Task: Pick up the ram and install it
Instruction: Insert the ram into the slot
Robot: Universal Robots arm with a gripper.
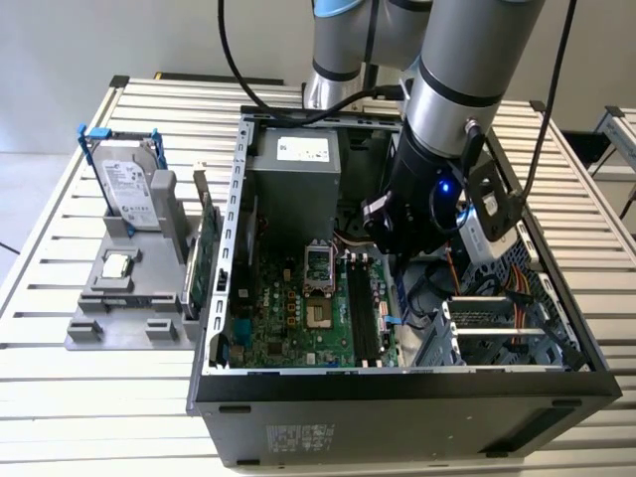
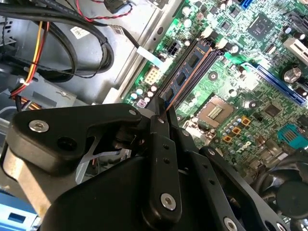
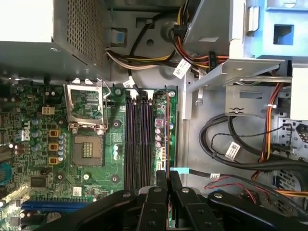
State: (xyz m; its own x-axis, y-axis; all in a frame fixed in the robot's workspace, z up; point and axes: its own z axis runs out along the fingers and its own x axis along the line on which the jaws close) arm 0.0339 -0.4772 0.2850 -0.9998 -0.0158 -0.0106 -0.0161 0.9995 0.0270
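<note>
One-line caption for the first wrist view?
Gripper shut on the ram, held edge-on over the motherboard beside its black memory slots.

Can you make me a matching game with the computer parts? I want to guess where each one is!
Things:
1. hard drive
2. CPU chip
3. power supply
4. ram

Places:
A. pinched between the fingers of the tool, over the motherboard slots
B. lying flat on the grey holder outside the case
C. fixed in a corner of the computer case
D. standing upright in the grey holder outside the case

Pairs: 1-D, 2-B, 3-C, 4-A
</note>
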